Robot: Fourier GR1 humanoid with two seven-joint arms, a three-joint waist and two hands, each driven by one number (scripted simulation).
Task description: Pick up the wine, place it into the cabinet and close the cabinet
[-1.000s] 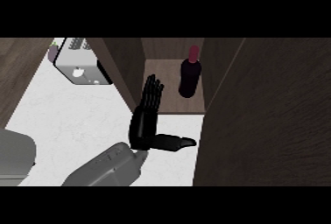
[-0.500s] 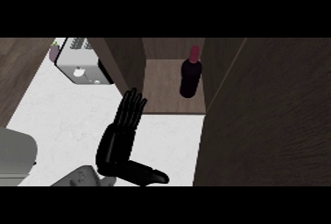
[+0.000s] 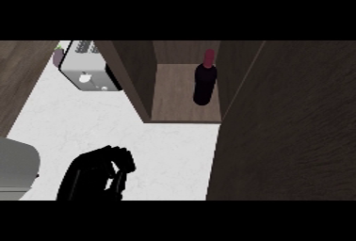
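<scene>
Inside the wooden cabinet (image 3: 184,101) stood one dark wine bottle (image 3: 204,82); one black hand (image 3: 94,174) curled empty over the white worktop (image 3: 104,122).

White marbled counter (image 3: 90,127), toaster (image 3: 87,70) at back, dark wood panels.

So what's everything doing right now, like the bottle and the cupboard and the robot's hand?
Wine bottle: standing upright on the cabinet shelf, nothing holding it.
Cabinet: open, its door not shut.
Hand: low over the white counter, fingers curled, holding nothing; which hand it is cannot be told.
Toaster: sitting on the counter left of the cabinet, untouched.
</scene>
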